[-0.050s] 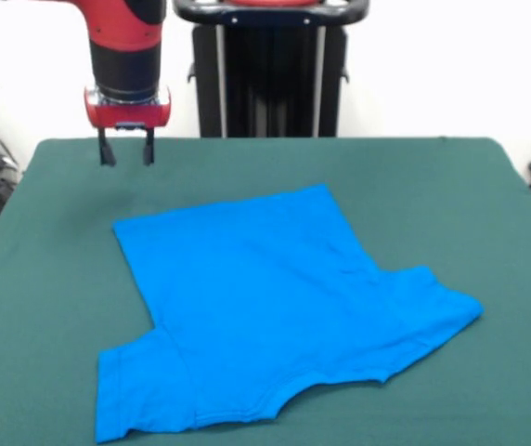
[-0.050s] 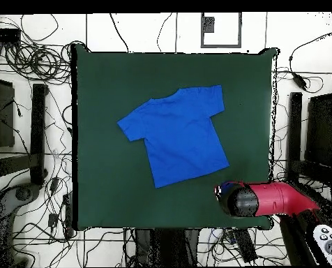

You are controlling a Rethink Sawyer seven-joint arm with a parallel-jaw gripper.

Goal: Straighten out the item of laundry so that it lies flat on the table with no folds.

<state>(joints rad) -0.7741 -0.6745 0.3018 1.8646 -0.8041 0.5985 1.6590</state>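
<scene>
A: What is the big flat thing?

B: It is the table (image 1: 52, 242). It has a dark green soft cover. It is much wider than the shirt. From above it looks almost square.

A: What is around the table?

B: From above you can see a white floor (image 2: 106, 31) with dark lines on it. Lots of black cables (image 2: 29, 59) lie in a tangle at about 10 o'clock from the table. More cables run along the 9 o'clock side and the 6 o'clock side. In the front view a black stand (image 1: 270, 74) is behind the table, with a white wall (image 1: 433, 65) behind that.

A: Any boxes or bowls?

B: I see none that I can be sure of.

A: Where is the shirt?

B: The blue T-shirt (image 1: 265, 307) lies on the table. From above it is near the middle, a bit toward 12 o'clock. It looks spread out, both short sleeves showing. It sits slanted, not square with the table's edges. In the front view its neck points toward 6 o'clock.

A: And the claw?

B: The gripper (image 1: 126, 149) hangs on the red and black arm (image 2: 266, 199). In the front view it is at about 11 o'clock from the shirt, up off the cloth. Its two dark fingers (image 1: 106, 149) are apart and hold nothing. It does not touch the shirt.
</scene>
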